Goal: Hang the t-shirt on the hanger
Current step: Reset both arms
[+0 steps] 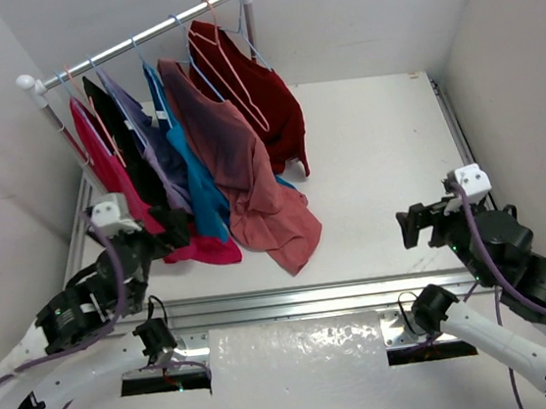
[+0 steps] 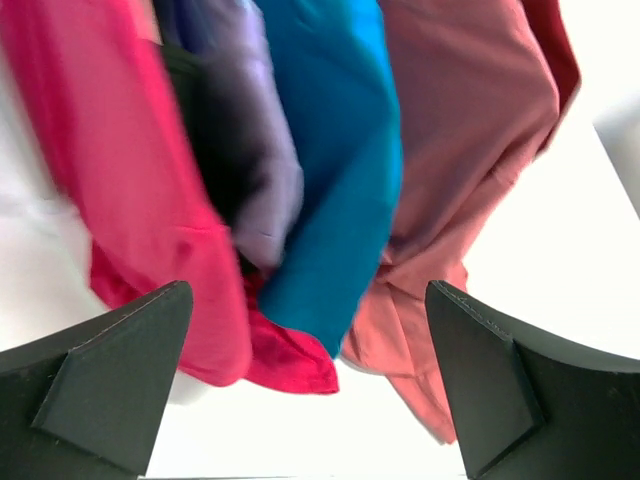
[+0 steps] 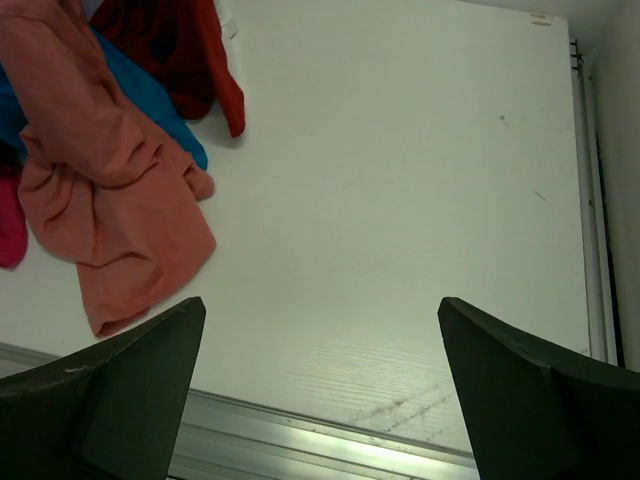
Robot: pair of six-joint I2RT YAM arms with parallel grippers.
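Observation:
The salmon t-shirt [image 1: 244, 168] hangs from the rail on the pale blue hanger [image 1: 201, 74], with its crumpled lower end resting on the white table. It also shows in the left wrist view [image 2: 470, 150] and the right wrist view [image 3: 100, 200]. My left gripper [image 1: 157, 239] is open and empty, well above the table in front of the hanging shirts; in its own view [image 2: 308, 290] the shirts hang just ahead of its fingers. My right gripper [image 1: 411, 226] is open and empty over the bare table, right of the t-shirt, as its own view [image 3: 321, 302] shows.
A white rail [image 1: 136, 37] on posts carries a magenta shirt [image 1: 100, 155], a black one [image 1: 118, 123], a lavender one [image 1: 141, 131], a teal one [image 1: 199, 178] and a maroon shirt [image 1: 266, 102] on a pink-red hanger. A metal rail [image 1: 294, 301] edges the table's front.

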